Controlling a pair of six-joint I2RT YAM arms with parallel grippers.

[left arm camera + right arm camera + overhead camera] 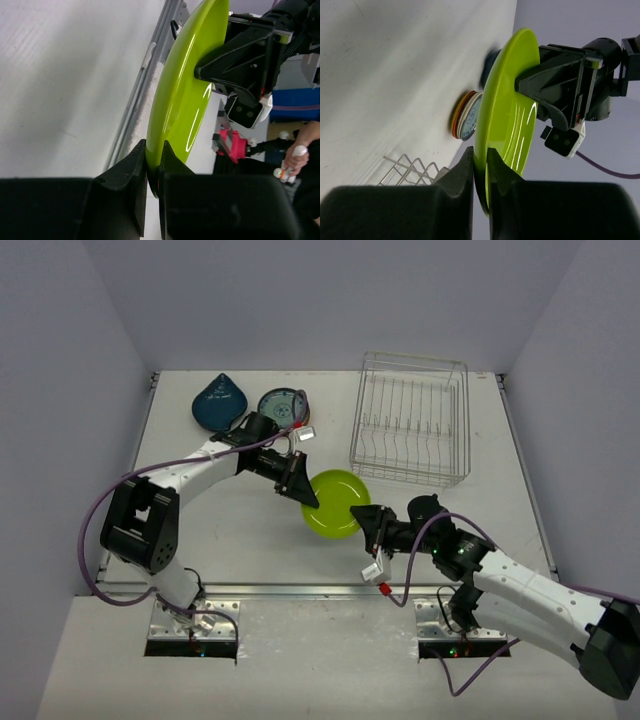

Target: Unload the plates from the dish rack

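Note:
A lime green plate [335, 502] hangs above the table between both arms, held roughly flat. My left gripper [305, 490] is shut on its left rim; in the left wrist view the rim [185, 90] sits pinched between my fingers [152, 150]. My right gripper [368, 520] is shut on its right rim, and the right wrist view shows that rim [507, 100] between the jaws [480, 155]. The silver wire dish rack [410, 420] stands at the back right with no plates showing in it. A stack of plates [282, 408] and a dark blue teardrop plate [220, 402] lie at the back left.
The stack of plates [467, 117] and some rack wires [415, 167] show behind the green plate in the right wrist view. The small white camera on my left wrist shows beside the stack in the top view. Grey walls enclose the table on three sides.

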